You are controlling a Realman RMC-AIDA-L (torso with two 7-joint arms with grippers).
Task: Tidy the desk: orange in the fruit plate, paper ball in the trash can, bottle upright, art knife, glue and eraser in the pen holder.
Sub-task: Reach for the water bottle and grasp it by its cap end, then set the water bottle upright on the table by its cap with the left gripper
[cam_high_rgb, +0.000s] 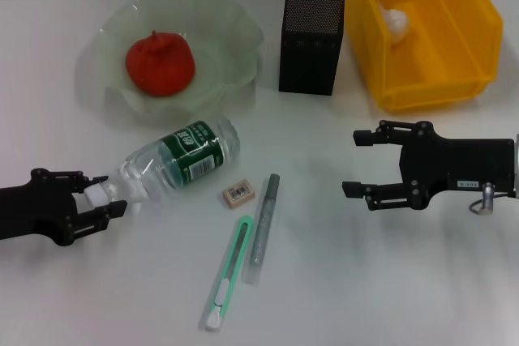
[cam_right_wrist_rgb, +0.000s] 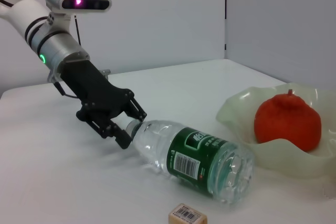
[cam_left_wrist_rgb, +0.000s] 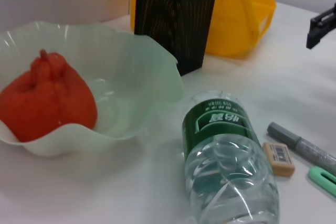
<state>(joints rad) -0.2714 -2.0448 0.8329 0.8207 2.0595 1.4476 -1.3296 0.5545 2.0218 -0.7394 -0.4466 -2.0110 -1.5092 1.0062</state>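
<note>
Left end effector [cam_high_rgb: 104, 198] at about 8 o'clock on the bench [cam_high_rgb: 365, 281], low and level. Its fingers sit on either side of the white cap of the bottle [cam_high_rgb: 180, 157], closed onto the cap end; the right wrist view confirms both fingers against the neck.

Bottle lies on its side, cap toward 8 o'clock, base toward 1 o'clock, green label up. Not upright.

Fruit plate [cam_high_rgb: 105, 79], pale green and wavy-rimmed, at 11 o'clock. Orange [cam_high_rgb: 160, 63] rests inside it, near the middle.

Just beside the bottle's base, toward 5 o'clock: eraser [cam_high_rgb: 238, 194], flat on the bench, apart from the bottle. Next to it the glue [cam_high_rgb: 263, 228], a grey stick lying roughly 12-to-6. The art knife [cam_high_rgb: 227, 273], green-handled, lies alongside the stick toward 7 o'clock, tip end lowest. All three outside the holder.

Pen holder [cam_high_rgb: 310, 42], black mesh, stands upright at 12 o'clock, near the plate's rim.

Trash can [cam_high_rgb: 454, 62], a yellow bin, at 1 o'clock. Paper ball [cam_high_rgb: 395, 23] lies inside against the near-left wall.

Right end effector [cam_high_rgb: 355, 163] at 3 o'clock, fingers spread wide apart, holding nothing, pointing toward 9 o'clock, well apart from the small items.
</note>
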